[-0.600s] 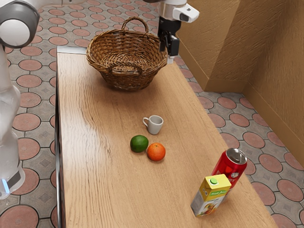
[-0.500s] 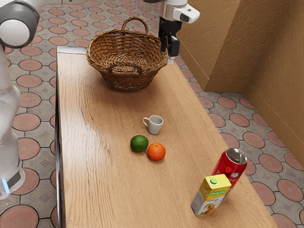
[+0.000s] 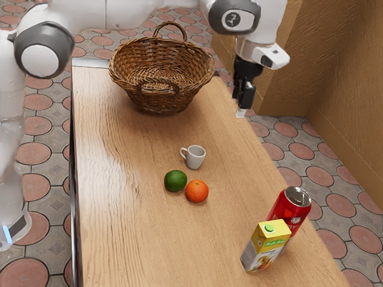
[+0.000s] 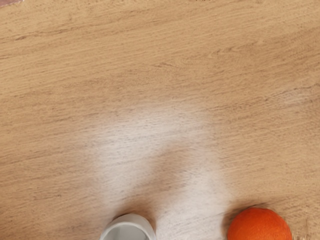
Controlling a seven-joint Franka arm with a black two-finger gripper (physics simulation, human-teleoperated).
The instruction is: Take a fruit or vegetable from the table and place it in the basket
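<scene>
Well apart from pincer (image 3: 242, 109): carton (image 3: 265, 246) hides red can's (image 3: 288, 207) lower part. Wrist view: edge cuts off mug (image 4: 129, 230) and orange (image 4: 259, 226).

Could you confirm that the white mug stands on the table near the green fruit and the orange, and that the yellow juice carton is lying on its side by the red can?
Not quite: the exterior view shows the yellow juice carton standing upright by the red can. The rest is right.

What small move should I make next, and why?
Probably ease the tool toward the orange before lowering: the fruit rests on the table, outside the basket, and lies at the wrist view's edge, so the tool seems not yet above it.
</scene>
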